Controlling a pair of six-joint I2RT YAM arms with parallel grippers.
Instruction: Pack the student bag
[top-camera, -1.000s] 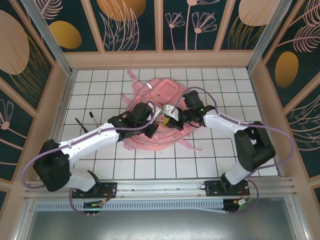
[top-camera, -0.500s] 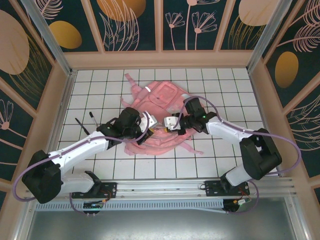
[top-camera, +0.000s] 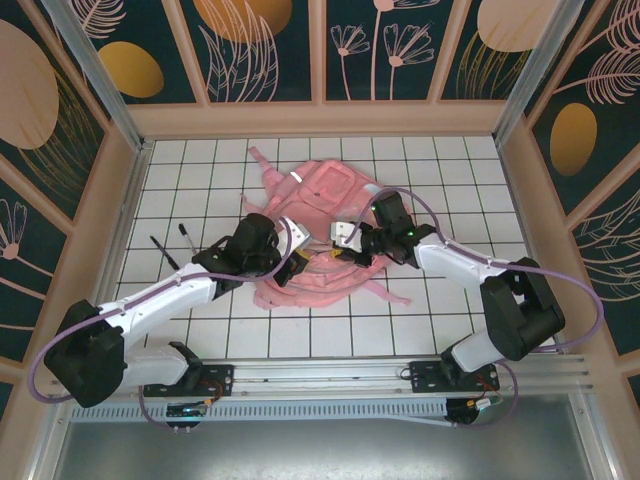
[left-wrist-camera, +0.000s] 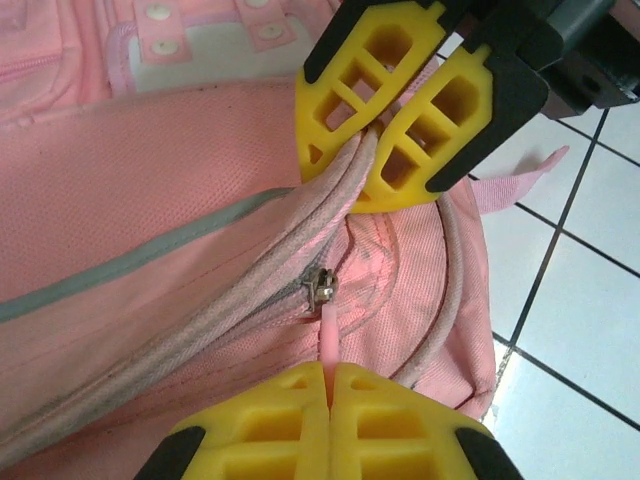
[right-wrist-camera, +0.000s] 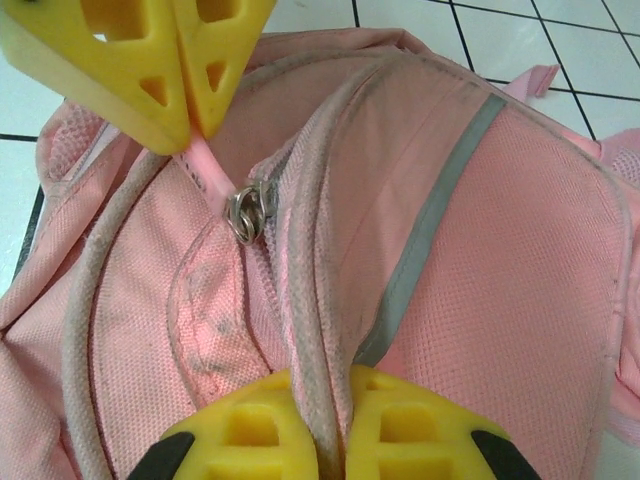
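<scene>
While one student bag (top-camera: 335, 190) lies rumpled | left tool (left-wrist-camera: 330, 378) clamped on zip pull (left-wrist-camera: 328, 335) | right tool (right-wrist-camera: 322, 388) clamped on seam (right-wrist-camera: 308, 290)

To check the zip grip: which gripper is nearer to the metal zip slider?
Left. The left gripper pinches the pink pull tab hanging from the metal zip slider; the right gripper clamps the student bag's piped edge further away.

Open table (top-camera: 470, 180) right of student bag (top-camera: 330, 187)
</scene>
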